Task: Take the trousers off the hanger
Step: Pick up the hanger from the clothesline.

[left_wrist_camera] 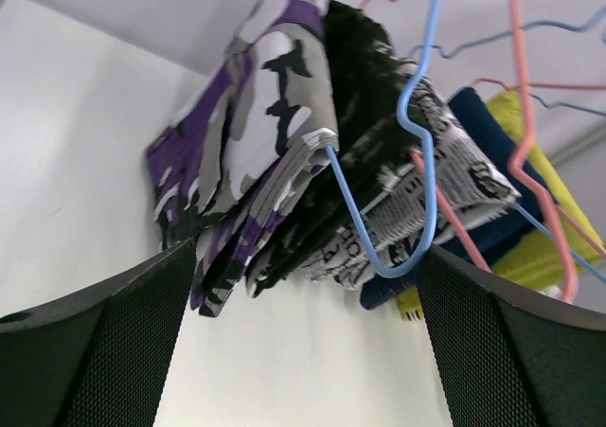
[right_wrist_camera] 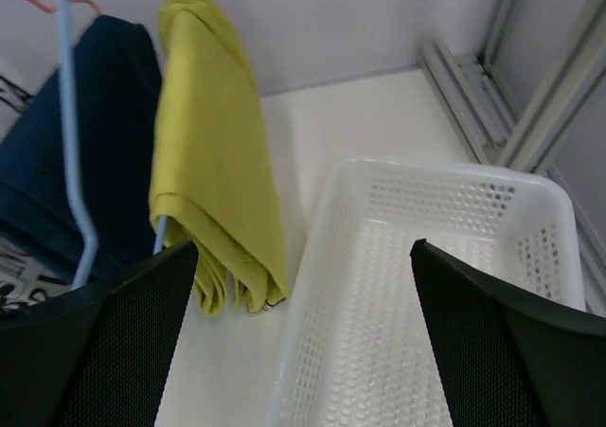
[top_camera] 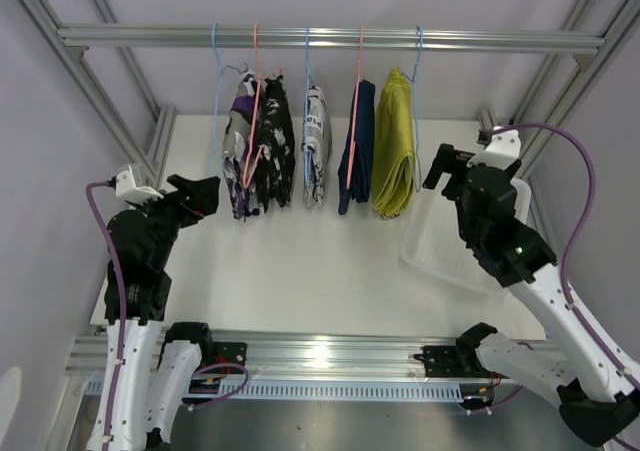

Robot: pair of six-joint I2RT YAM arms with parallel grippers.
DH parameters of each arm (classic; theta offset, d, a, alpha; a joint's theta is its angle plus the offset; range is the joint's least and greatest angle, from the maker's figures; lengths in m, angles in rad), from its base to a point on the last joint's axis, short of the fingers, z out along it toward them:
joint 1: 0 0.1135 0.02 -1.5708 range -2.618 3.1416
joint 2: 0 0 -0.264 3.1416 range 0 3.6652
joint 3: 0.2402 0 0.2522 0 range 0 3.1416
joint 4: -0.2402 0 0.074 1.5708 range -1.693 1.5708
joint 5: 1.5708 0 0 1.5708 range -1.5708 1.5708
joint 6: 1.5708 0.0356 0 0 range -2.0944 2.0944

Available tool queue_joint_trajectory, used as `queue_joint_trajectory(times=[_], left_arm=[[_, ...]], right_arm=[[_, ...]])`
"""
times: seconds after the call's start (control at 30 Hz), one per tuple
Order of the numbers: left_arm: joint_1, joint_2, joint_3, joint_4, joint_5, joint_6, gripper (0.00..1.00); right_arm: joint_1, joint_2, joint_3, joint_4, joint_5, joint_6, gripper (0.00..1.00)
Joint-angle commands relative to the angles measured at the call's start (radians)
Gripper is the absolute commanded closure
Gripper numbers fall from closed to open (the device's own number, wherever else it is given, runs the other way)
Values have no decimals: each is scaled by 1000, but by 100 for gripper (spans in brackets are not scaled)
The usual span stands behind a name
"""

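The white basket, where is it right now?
In the top view the basket sits on the right side of the table, just right of the hanging yellow-green trousers. The right wrist view shows it empty.

White-and-black arms (top_camera: 545,281) carry purple cables (top_camera: 590,181); left hand (top_camera: 204,199) and right hand (top_camera: 440,171) are mesh-textured black.

Overhead view from behind; wrist views close on shared trousers (top_camera: 258,151)

White table (top_camera: 330,271), aluminium frame (top_camera: 330,37), pale walls (top_camera: 40,121)
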Motion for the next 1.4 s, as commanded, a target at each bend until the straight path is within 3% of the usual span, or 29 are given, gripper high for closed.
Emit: queue_joint_trajectory(times=[0.0, 0.13, 0.3, 0.43, 0.53, 0.7, 0.87, 0.97, 1.1, 1.37], left_arm=[[38, 23, 2, -18, -56, -42, 0], [56, 38, -11, 26, 5, -6, 1], [62, 53, 2, 26, 62, -8, 1], [62, 76, 5, 46, 91, 31, 1], [62, 113, 5, 33, 64, 34, 0], [64, 142, 64, -138, -80, -51, 1], [88, 119, 32, -58, 66, -72, 1], [122, 112, 22, -38, 134, -87, 1], [131, 67, 22, -29, 166, -91, 1], [131, -6, 9, 20, 232, -66, 1]], right_arm=[[1, -140, -26, 37, -123, -53, 1], [-14, -284, -141, 142, -203, -61, 0], [-22, -185, -25, -34, -200, -49, 1], [-8, -163, -43, -36, -153, -42, 0], [10, -186, -68, -16, -157, -36, 1], [12, -169, -39, -37, -126, -55, 1], [25, -151, 33, -99, -67, -127, 0], [42, -210, -43, -59, -45, -136, 1], [29, -286, -99, -48, -169, -99, 1], [1, -165, 163, -124, -191, -93, 1]])
